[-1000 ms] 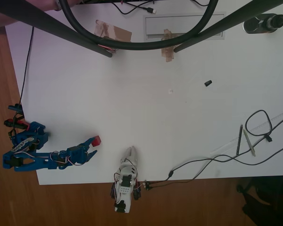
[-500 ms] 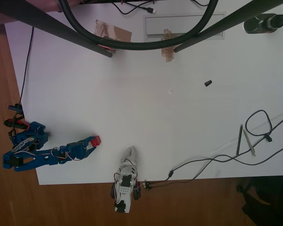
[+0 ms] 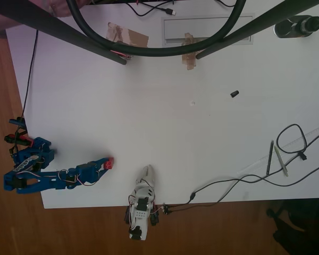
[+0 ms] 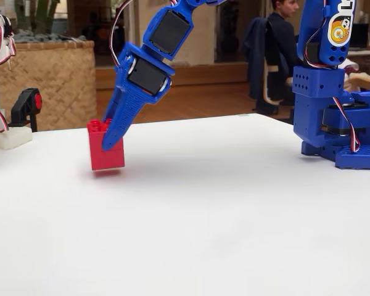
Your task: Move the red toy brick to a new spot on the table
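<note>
Overhead view: blue gripper at the table's 8 o'clock corner, jaws clamped on the red toy brick at its tip. White arm at 6, small black bit toward 2, pens at 4. Fixed view: brick tilted in the gripper, seemingly just off the surface.

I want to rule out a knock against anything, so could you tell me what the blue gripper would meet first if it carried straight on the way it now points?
The gripper, shut on the red toy brick, points steeply down. Going on, the brick would probably meet the bare white table just beneath it; it seems to hang slightly above the surface.
</note>
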Motion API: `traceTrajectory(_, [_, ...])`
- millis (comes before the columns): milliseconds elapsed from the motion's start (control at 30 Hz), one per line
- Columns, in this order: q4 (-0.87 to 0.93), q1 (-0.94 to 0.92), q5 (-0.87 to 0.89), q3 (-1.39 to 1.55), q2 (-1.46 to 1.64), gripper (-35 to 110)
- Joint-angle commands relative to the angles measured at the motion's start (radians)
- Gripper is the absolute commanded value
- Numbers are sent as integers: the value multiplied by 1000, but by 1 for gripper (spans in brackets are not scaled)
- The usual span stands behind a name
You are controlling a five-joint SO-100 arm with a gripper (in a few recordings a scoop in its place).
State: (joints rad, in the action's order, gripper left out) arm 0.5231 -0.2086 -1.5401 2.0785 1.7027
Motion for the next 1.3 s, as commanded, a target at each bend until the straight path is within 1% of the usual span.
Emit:
traceTrajectory(0, [176, -97, 37, -252, 94, 0])
traceTrajectory(100, [290, -210, 23, -322, 130, 0])
traceTrajectory(200, [356, -354, -12, -316, 183, 0])
traceTrajectory(267, [370, -462, -49, -279, 219, 0])
traceTrajectory(367, [353, -629, -117, -209, 256, 0])
traceTrajectory(500, [278, -839, -201, -101, 276, 0])
traceTrajectory(600, [224, -968, -247, -43, 267, 0])
traceTrajectory(700, [207, -1068, -268, -18, 250, 0])
traceTrajectory(933, [106, -1218, -334, 114, 204, 0])
traceTrajectory(1133, [26, -1258, -337, 193, 158, 0])
traceTrajectory(1267, [-28, -1276, -351, 218, 133, 16])
